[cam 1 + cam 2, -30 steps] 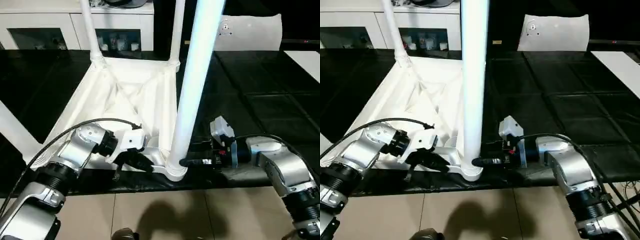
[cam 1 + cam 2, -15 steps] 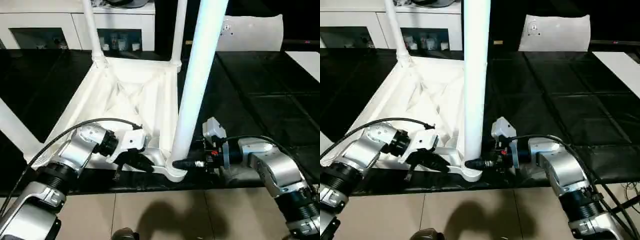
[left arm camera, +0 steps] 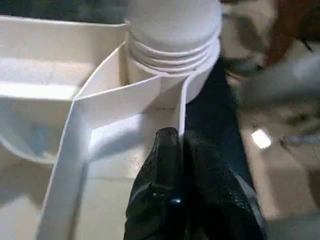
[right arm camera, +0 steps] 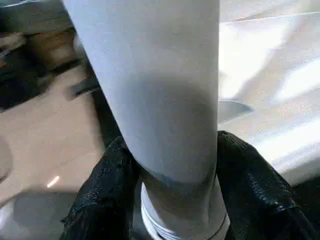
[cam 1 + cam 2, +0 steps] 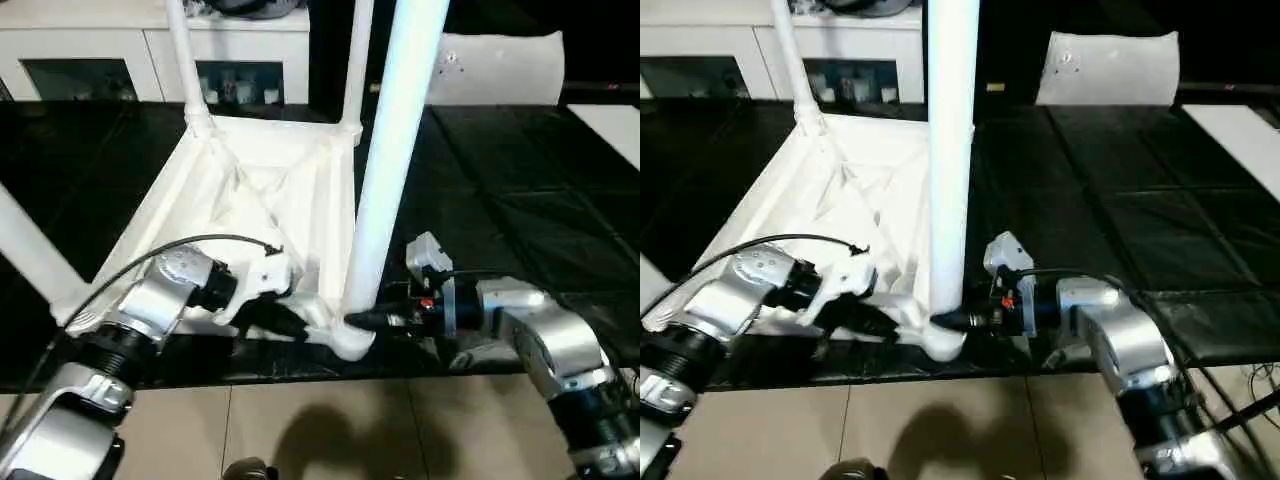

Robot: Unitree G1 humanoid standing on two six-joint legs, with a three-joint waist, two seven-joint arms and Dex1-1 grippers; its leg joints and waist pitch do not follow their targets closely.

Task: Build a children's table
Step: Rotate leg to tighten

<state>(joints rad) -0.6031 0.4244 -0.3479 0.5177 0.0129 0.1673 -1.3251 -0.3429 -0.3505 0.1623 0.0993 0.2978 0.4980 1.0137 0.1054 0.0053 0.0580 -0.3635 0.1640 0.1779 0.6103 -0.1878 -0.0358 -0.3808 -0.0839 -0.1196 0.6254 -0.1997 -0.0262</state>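
Right wrist view: right gripper (image 4: 175,200) clamps the near-corner leg (image 5: 390,170) just above its socket (image 5: 350,340). Left gripper (image 3: 177,165), pinched shut, presses a rib of the upturned table top (image 5: 260,180) on the black mat. Risk: twisting off-axis could cross-thread or tip the top. Each of the four sockets holds a leg.

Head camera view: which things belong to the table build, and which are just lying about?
Belongs to the job:
- table top, underside up
- near leg, right gripper closed around its base
- two far legs, standing in their sockets
- left gripper, shut, at the top's near rim

Lying about:
- glass-door cabinet
- flat white sheet
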